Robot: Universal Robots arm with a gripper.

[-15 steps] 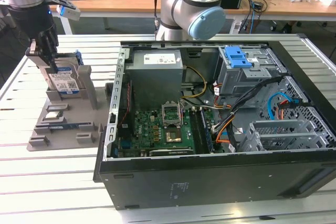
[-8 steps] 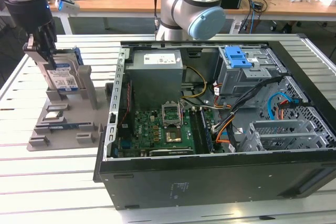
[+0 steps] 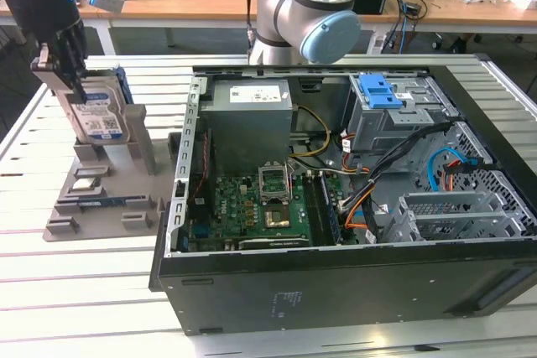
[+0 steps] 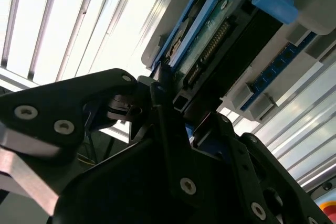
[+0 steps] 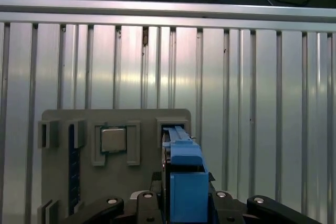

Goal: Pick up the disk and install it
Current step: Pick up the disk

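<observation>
The disk (image 3: 97, 116), silver with a blue-and-white label and a blue carrier bracket, stands upright on edge in a slot of the grey holder (image 3: 105, 203) at the exterior view's left. My gripper (image 3: 70, 83) has closed on its upper edge from above. In the first wrist view the blue bracket of the disk (image 5: 184, 169) sits between the black fingers (image 5: 148, 196) of my gripper (image 5: 184, 203), which look shut on it. The second wrist view shows the disk's connector edge (image 4: 220, 51) against one finger (image 4: 167, 109).
The open computer case (image 3: 470, 291) lies to the exterior view's right of the holder, with a grey power supply (image 3: 249, 102), the motherboard (image 3: 260, 207), and a metal drive cage with a blue clip (image 3: 382, 91). A processor chip (image 5: 113, 139) rests in the holder. The table is slatted aluminium (image 3: 84, 291).
</observation>
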